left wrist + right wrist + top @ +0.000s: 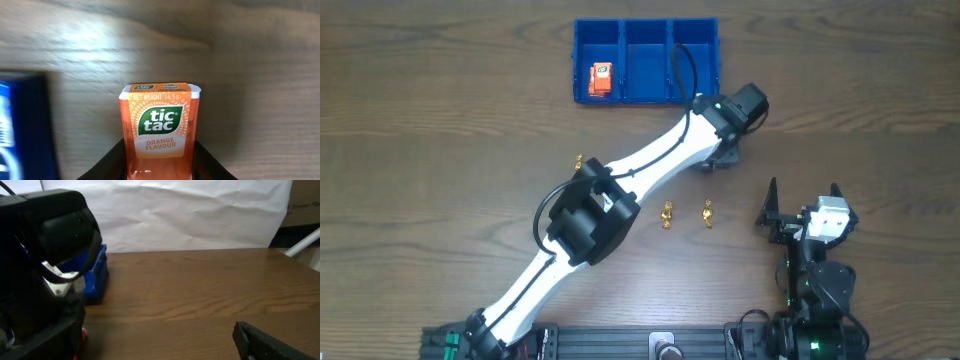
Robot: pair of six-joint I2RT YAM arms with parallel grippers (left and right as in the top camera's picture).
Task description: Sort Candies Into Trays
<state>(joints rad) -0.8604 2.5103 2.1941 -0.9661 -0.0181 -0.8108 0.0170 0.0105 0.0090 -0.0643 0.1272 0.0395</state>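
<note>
An orange candy box (161, 127) stands upright between the fingers of my left gripper (161, 155), which is shut on it just above the wooden table. In the top view the left gripper (723, 155) is just right of and below the blue three-compartment tray (646, 98). A second orange candy box (601, 80) lies in the tray's left compartment. Two gold-wrapped candies (667, 214) (707, 211) lie on the table in the middle, and a third (579, 160) peeks out beside the left arm. My right gripper (802, 202) is open near its base, empty.
The left arm stretches diagonally from bottom left across the table. A blue packet (25, 125) is close beside the held box. In the right wrist view the left arm's wrist (47, 245) stands in front of the tray (97, 275).
</note>
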